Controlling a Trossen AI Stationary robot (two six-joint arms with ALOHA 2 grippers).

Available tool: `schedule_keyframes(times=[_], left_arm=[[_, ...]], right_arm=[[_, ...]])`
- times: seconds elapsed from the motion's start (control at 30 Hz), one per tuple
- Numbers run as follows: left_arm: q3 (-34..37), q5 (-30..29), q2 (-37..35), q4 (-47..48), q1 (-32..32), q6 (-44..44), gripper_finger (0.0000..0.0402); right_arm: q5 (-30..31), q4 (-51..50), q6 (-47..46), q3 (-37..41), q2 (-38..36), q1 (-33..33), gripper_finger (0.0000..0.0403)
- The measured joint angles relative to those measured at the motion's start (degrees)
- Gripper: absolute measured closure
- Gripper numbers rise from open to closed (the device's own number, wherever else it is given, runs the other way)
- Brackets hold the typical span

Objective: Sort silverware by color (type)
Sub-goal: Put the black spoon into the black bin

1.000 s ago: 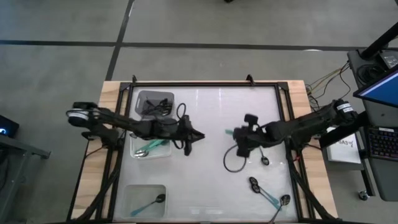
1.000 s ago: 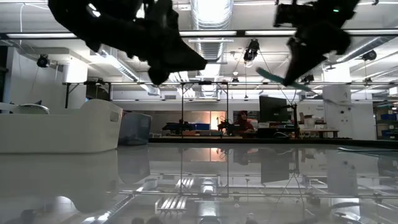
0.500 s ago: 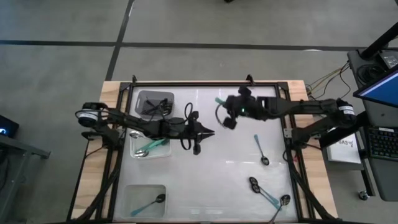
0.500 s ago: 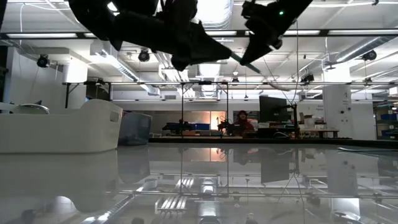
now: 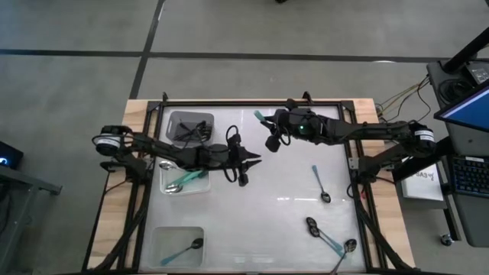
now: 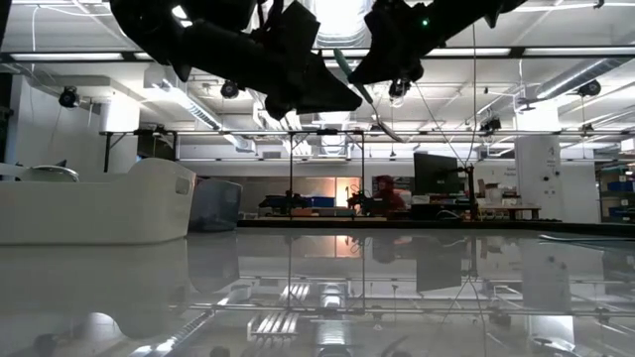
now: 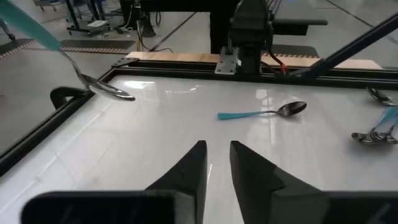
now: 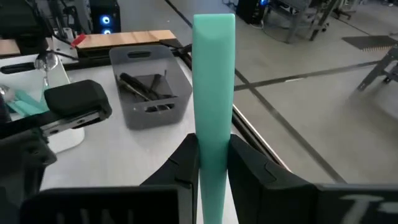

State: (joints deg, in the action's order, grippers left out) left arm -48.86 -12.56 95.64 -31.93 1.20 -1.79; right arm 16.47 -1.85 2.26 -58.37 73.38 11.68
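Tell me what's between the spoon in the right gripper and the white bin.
The left gripper and its forearm hover across that path, right beside the white bin; the spoon would have to go around.

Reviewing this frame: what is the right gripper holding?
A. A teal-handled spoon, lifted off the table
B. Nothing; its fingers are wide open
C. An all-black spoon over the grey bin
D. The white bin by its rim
A: the right wrist view shows the right gripper clamped on the teal handle of a spoon, and the high view shows it carried above the far side of the table.
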Motion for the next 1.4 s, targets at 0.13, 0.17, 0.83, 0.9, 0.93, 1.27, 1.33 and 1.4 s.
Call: schedule_keyframes(times=[0.13,0.17,0.83,0.9,0.93,1.27,1.33,1.4], left_arm=[[0.02,-1.10,0.00,0.05,-0.73,0.04,0.0320],[0.02,-2.44,0.00,0.08,-0.95,0.05,0.0314],[-1.01,-24.17,-0.02,-1.21,-2.16,-2.34,0.0271],[-0.98,-28.43,-0.02,-0.63,-2.06,-2.25,0.0271],[-0.95,-30.10,-0.04,-0.24,-2.04,-2.19,0.0271],[-0.92,-31.70,-0.11,-2.85,-2.15,-1.75,0.0271],[-0.92,-31.71,-0.11,-2.68,-2.15,-1.76,0.0271],[-0.92,-31.71,-0.11,-2.53,-2.12,-1.76,0.0271]], right_arm=[[-0.03,0.95,-0.73,0.26,0.03,-0.11,0.0357],[-0.02,1.34,-1.03,0.28,0.04,-0.33,0.0357],[0.47,28.23,9.48,0.79,11.99,-4.22,0.0357],[0.08,28.24,9.97,0.81,12.13,-4.55,0.0357],[0.25,28.31,10.42,0.79,12.13,-4.71,0.0357],[-3.52,33.83,12.00,0.79,11.68,-6.48,0.0357],[-3.52,33.90,12.02,0.79,11.74,-6.58,0.0357],[-3.60,33.92,12.01,0.79,11.74,-6.62,0.0357]])
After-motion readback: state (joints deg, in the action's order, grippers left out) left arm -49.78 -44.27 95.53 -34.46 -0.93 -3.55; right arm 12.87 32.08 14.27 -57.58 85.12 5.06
